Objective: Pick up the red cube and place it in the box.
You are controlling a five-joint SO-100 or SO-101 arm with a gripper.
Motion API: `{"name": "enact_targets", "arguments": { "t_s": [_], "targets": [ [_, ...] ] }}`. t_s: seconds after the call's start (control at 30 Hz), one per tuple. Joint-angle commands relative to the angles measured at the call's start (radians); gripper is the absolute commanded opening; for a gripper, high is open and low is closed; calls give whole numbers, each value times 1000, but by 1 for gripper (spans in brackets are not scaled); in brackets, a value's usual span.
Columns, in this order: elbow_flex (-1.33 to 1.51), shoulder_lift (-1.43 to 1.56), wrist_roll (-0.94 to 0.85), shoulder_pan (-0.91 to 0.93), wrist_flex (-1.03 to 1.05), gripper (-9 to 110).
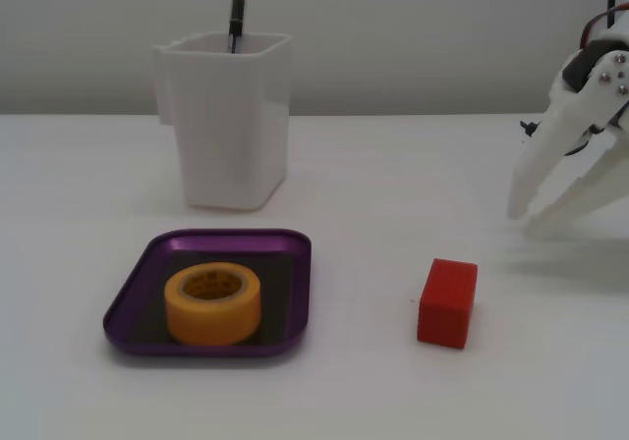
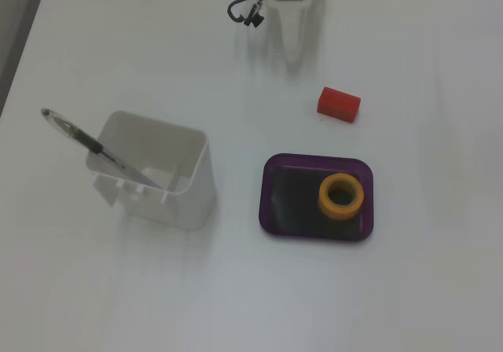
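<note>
The red cube (image 1: 447, 302) stands on the white table, to the right of the box in a fixed view, and shows in the other fixed view (image 2: 339, 104) above the box. The box is a shallow purple tray (image 1: 133, 302) (image 2: 271, 167) with a dark floor. My white gripper (image 1: 528, 218) is at the right edge, above and right of the cube and clear of it. Its fingers are spread apart and hold nothing. From above, the gripper (image 2: 294, 53) is at the top, left of the cube, pale against the table.
A yellow-orange tape roll (image 1: 213, 304) (image 2: 341, 196) lies inside the tray. A tall white square cup (image 1: 228, 116) (image 2: 153, 167) with a pen (image 2: 94, 144) in it stands behind the tray in a fixed view.
</note>
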Motion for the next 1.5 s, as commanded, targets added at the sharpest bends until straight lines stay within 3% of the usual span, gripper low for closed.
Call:
{"name": "enact_targets", "arguments": {
  "t_s": [0.0,0.63,0.93,1.27,1.47],
  "targets": [
    [6,51,-6,-11,-14,1],
    [-11,51,-6,-9,-14,1],
    [-410,17,0,-6,-124,1],
    [-652,-552,12,-94,-149,2],
    [-851,-911,221,-256,-147,2]
  ]
}}
